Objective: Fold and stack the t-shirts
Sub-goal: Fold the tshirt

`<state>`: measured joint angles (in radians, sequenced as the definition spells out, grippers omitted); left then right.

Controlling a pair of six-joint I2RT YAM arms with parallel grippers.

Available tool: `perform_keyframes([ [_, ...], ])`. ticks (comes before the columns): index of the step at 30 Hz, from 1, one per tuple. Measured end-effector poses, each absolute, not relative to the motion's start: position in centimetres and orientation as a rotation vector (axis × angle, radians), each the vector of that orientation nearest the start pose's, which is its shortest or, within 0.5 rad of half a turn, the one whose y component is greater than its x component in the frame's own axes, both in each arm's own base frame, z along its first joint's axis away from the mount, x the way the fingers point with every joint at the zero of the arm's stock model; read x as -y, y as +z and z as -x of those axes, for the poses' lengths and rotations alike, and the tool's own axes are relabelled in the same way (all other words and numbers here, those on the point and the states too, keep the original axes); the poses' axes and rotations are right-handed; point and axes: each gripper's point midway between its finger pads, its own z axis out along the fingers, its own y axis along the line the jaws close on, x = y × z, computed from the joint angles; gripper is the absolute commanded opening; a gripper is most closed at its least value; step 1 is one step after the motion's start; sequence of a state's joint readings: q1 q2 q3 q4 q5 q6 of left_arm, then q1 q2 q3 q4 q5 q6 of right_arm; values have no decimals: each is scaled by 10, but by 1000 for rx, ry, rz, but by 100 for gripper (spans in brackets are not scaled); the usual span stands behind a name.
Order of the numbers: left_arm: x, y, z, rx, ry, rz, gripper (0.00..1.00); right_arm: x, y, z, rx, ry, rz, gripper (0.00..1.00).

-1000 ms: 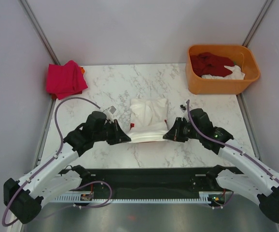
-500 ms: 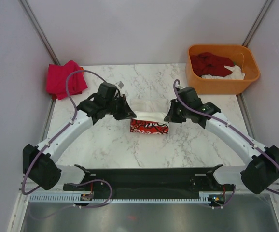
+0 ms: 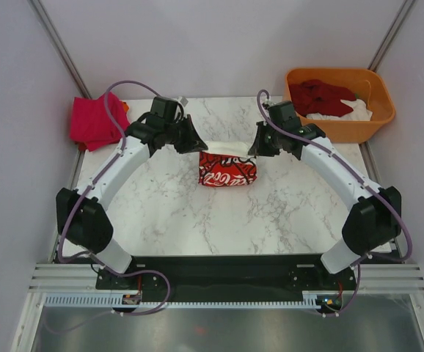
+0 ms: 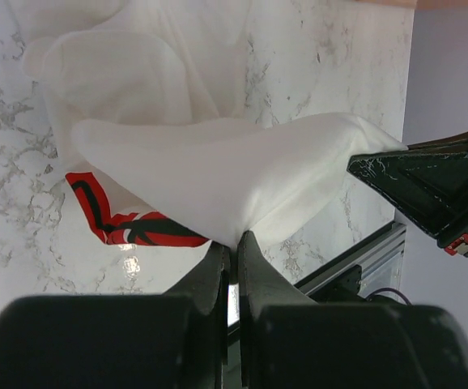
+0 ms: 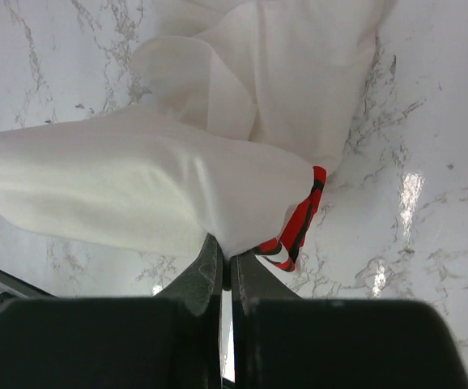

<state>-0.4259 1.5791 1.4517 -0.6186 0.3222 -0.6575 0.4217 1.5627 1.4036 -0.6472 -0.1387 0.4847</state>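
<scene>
The white t-shirt with red print [image 3: 227, 169] lies mid-table, its near part lifted and carried toward the far side so the red print faces up. My left gripper [image 3: 199, 146] is shut on its left corner, seen as white cloth [image 4: 218, 170] pinched at the left gripper [image 4: 235, 240] tips. My right gripper [image 3: 254, 149] is shut on the right corner; the cloth [image 5: 137, 182] bunches at the right gripper [image 5: 225, 247] tips. A folded pink-red t-shirt [image 3: 94, 121] sits at the far left. Dark red [image 3: 320, 95] and white [image 3: 348, 111] t-shirts lie in the orange tub.
The orange tub [image 3: 338, 128] stands at the far right corner. Grey walls and metal posts close in the table's left, right and back. The marble table [image 3: 285, 213] shows bare between the arms. The black base rail [image 3: 219, 271] runs along the near edge.
Both grippers have carried the shirt's near edge up and away toward the far side, folding it over. The red print now faces up where white cloth showed before.
</scene>
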Motion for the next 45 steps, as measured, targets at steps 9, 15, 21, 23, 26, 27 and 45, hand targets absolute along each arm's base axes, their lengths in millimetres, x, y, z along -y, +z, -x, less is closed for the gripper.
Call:
perform_keyframes([
  [9, 244, 185, -402, -2527, -847, 151, 2, -210, 167, -407, -2513, 571, -24, 0],
  [15, 248, 165, -462, -2537, -865, 170, 23, -212, 147, -464, -2513, 589, -70, 45],
  [21, 255, 113, -544, -2524, -944, 175, 100, -212, 87, -533, -2545, 614, -142, 91],
  [23, 251, 94, -558, -2525, -989, 190, 100, -208, 71, -548, -2553, 624, -162, 93],
  [26, 234, 71, -555, -2591, -984, 256, 100, -198, 74, -553, -2551, 615, -176, 93],
  [27, 229, 72, -554, -2595, -979, 266, 100, -194, 84, -555, -2531, 613, -173, 93],
  [45, 276, 216, -440, -2365, -1029, -149, 2, -254, 134, -445, -2359, 1224, -21, 0],
])
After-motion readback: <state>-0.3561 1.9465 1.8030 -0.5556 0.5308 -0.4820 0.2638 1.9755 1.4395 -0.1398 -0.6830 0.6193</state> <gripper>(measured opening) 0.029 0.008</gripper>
